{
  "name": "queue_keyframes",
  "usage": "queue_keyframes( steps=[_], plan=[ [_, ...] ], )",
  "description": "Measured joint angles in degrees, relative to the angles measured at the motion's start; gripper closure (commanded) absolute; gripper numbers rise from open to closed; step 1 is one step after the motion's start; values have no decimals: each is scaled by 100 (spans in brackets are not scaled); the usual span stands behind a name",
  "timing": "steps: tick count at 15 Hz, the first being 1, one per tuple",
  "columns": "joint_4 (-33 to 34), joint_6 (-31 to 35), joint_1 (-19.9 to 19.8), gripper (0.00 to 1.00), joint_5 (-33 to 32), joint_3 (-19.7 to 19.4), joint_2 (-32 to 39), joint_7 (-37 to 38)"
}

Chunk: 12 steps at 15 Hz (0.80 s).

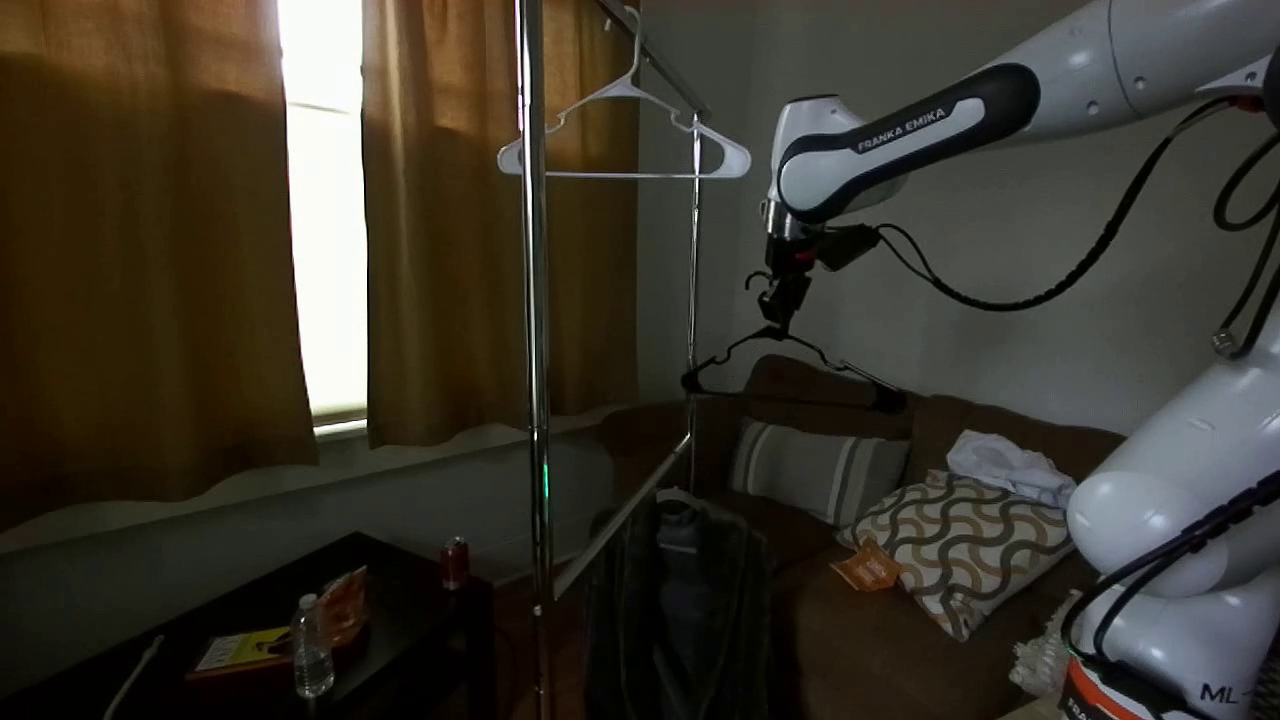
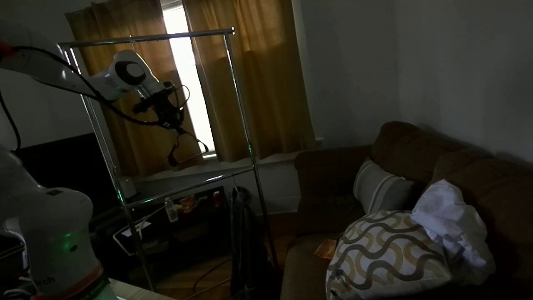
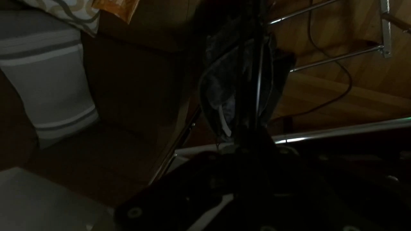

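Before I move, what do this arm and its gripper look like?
The Franka Emika Panda arm is glossy white and rounded, with a black panel lettered FRANKA EMIKA and an orange band low down. A black cable loops beneath it. The gripper is black and angular, with a small red patch above it.

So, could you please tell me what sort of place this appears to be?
It looks like a home's living room, judging by the brown sofa with its pillows, the tan curtains at the window, and the dark table holding a bottle and a can.
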Motion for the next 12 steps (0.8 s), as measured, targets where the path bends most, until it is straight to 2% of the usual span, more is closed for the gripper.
queue_keyframes(
  steps=[5, 7, 8, 12],
  plan=[
    [515, 579, 27, 98, 29, -217, 55, -685],
    [760, 726, 54, 98, 38, -230, 108, -808],
    [892, 782, 83, 92, 44, -230, 146, -843],
    [1206, 839, 166, 92, 57, -228, 294, -846]
  ],
)
